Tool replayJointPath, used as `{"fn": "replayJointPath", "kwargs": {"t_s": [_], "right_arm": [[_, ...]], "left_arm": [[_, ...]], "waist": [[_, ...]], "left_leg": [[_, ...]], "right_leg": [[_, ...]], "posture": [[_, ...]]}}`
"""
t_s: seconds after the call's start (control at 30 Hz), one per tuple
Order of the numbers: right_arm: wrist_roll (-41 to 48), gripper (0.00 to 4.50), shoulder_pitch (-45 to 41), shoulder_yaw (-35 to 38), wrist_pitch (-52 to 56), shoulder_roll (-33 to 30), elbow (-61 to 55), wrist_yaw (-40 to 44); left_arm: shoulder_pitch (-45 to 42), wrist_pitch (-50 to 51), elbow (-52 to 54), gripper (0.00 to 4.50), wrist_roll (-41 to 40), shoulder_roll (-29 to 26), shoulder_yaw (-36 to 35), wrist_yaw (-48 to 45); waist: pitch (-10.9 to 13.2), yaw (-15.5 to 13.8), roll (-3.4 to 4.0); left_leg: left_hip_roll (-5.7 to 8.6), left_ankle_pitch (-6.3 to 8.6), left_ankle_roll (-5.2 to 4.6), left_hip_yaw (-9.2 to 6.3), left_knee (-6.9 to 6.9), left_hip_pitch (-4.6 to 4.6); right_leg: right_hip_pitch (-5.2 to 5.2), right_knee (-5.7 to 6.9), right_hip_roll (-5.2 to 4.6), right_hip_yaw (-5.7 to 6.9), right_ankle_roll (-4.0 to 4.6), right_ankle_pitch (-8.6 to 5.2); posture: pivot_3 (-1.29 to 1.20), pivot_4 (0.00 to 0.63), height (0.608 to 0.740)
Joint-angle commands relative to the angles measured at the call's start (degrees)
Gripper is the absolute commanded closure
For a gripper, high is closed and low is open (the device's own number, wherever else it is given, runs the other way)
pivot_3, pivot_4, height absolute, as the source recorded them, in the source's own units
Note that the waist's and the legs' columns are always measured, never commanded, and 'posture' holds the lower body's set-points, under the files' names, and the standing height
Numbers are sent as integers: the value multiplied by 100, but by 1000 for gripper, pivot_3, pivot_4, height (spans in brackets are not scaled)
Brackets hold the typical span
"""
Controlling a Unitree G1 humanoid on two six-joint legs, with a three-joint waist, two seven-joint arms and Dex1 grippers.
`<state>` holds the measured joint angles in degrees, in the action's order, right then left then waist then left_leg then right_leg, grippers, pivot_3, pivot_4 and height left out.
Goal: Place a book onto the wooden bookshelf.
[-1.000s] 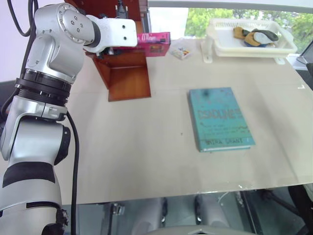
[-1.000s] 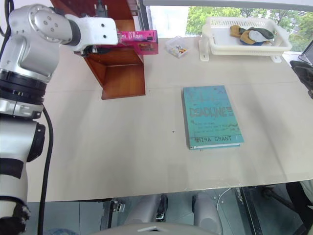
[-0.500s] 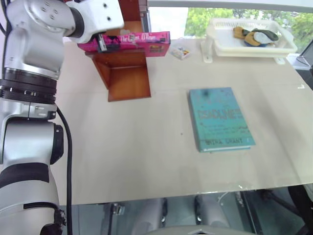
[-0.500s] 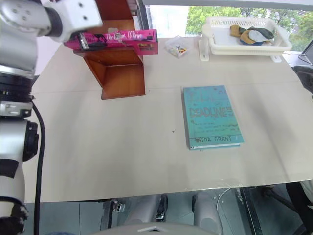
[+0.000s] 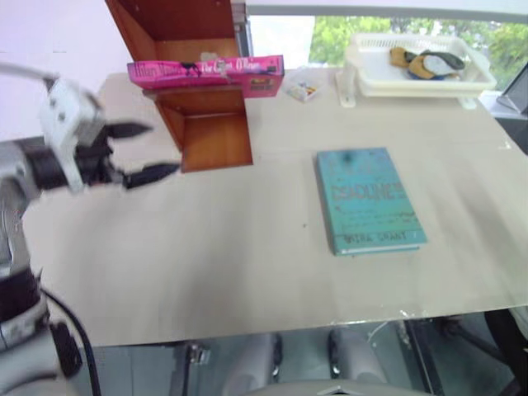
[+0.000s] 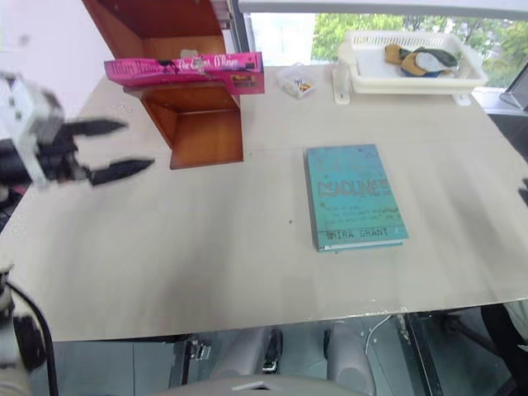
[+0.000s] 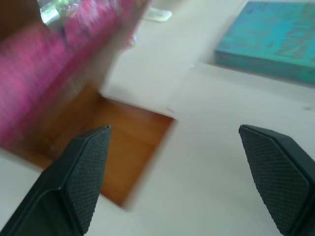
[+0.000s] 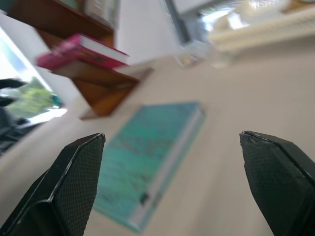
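The pink book (image 5: 206, 72) lies flat on a board of the wooden bookshelf (image 5: 206, 124) at the table's far left, its ends sticking out past both sides. My left gripper (image 5: 142, 151) hangs open and empty over the table, left of the bookshelf and apart from it. Through the left wrist view the pink book (image 7: 54, 64) shows at the upper left and part of the shelf's base (image 7: 128, 147) between its spread fingers. My right gripper (image 8: 170, 184) is open and empty, looking toward the teal book (image 8: 147, 157) and the bookshelf (image 8: 98, 83).
A teal-green book (image 5: 369, 199) lies flat on the beige table (image 5: 247, 247), right of centre. A white basket tray (image 5: 417, 70) with some items stands at the far right. A small clear packet (image 5: 302, 88) lies between the bookshelf and the tray.
My left gripper has let go of the pink book and drawn back, down and to the left, away from the bookshelf. The book stays on the shelf board.
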<state>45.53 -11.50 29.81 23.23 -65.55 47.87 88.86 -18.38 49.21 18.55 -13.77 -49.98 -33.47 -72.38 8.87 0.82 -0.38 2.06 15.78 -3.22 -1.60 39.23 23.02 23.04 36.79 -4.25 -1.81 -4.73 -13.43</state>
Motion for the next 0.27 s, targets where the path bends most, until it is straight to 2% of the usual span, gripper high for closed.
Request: {"fn": "replayJointPath", "kwargs": {"t_s": [0.03,0.1,0.13,0.2,0.27], "right_arm": [[-340,0,456,-11,-679,-250,144,364],[-518,0,483,-61,-871,-256,424,364],[-580,0,427,-56,-953,-258,522,364],[-640,0,316,-71,-1044,-265,645,364],[-683,0,233,-125,-1126,-276,764,364]], "left_arm": [[1321,-247,647,72,-236,340,-439,161],[2013,-580,591,72,-192,660,-272,445],[2104,-601,548,72,-269,804,-276,590],[2226,-680,521,72,-396,987,-293,769],[2346,-754,509,72,-457,1023,-267,933]], "waist": [[0,-1,1],[-4,-1,8],[14,-17,-16],[10,-7,-10],[4,0,-7]], "left_leg": [[-5,7,-11,-1,-5,-27],[-8,13,-12,10,-16,-67],[-8,13,-12,12,-18,-73],[-31,15,29,11,-23,-130],[-35,16,31,14,-23,-141]], "right_leg": [[-29,-6,1,2,0,0],[-64,-17,-21,-10,6,-3],[-68,-19,-32,-13,10,-5],[-136,-51,-37,-9,63,10],[-140,-51,-44,-3,64,11]], "posture": [[0,150,740],[0,150,740],[0,150,740],[0,150,740],[0,150,740]]}}
